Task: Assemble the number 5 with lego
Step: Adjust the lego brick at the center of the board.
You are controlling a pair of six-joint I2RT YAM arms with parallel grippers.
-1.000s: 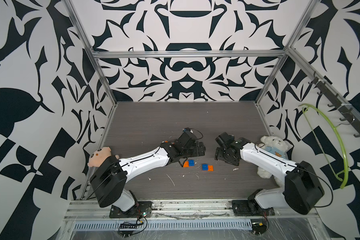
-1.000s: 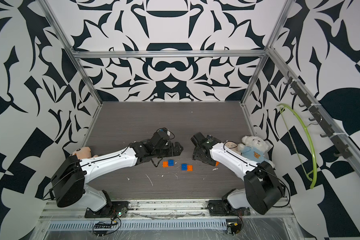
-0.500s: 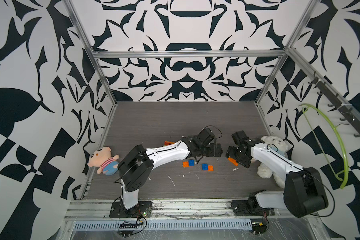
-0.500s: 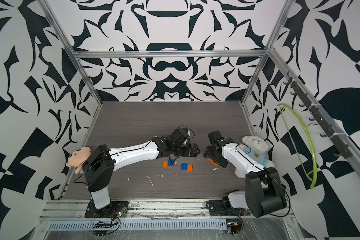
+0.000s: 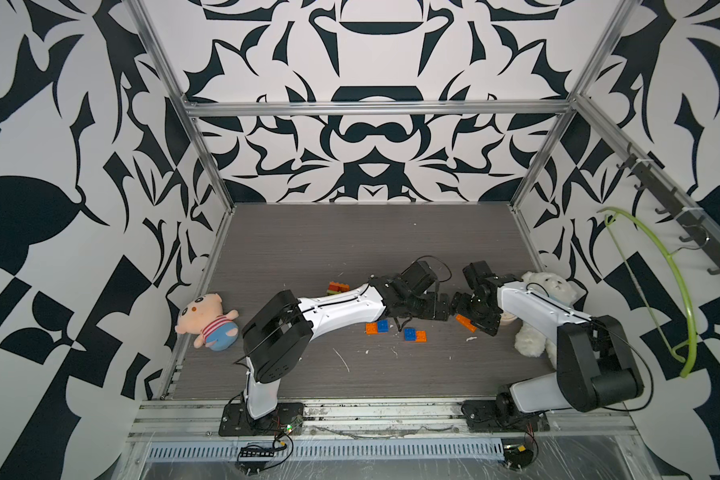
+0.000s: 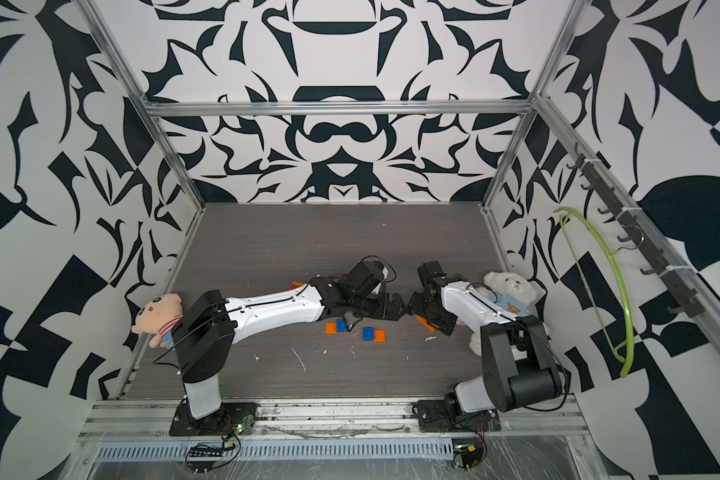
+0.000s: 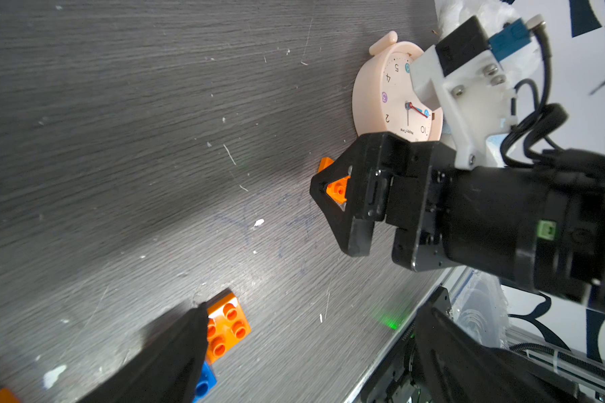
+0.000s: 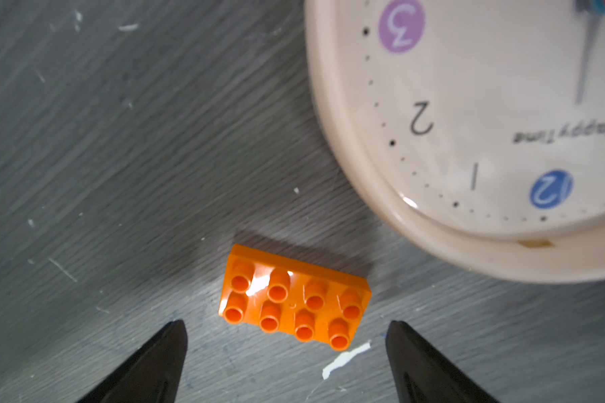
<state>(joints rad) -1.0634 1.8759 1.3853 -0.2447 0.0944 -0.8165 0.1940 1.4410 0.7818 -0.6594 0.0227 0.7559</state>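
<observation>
An orange lego brick with eight studs lies flat on the table beside a clock. My right gripper hovers over it, open, its fingertips on either side and clear of it; in both top views this brick peeks out under the right gripper. My left gripper is open and empty, tip to tip with the right one. Its finger overlaps an orange square brick joined to a blue one. Another orange-and-blue pair lies further left. A multicoloured stack sits behind the left arm.
A cream alarm clock lies face up right beside the oblong brick. A white plush bear rests behind the right arm, a pink plush doll at the left wall. A green hanger hangs on the right wall.
The left arm has swung right until its gripper nearly meets the right one. The right gripper has moved right to the orange brick by the clock, and its jaws have spread wider.
</observation>
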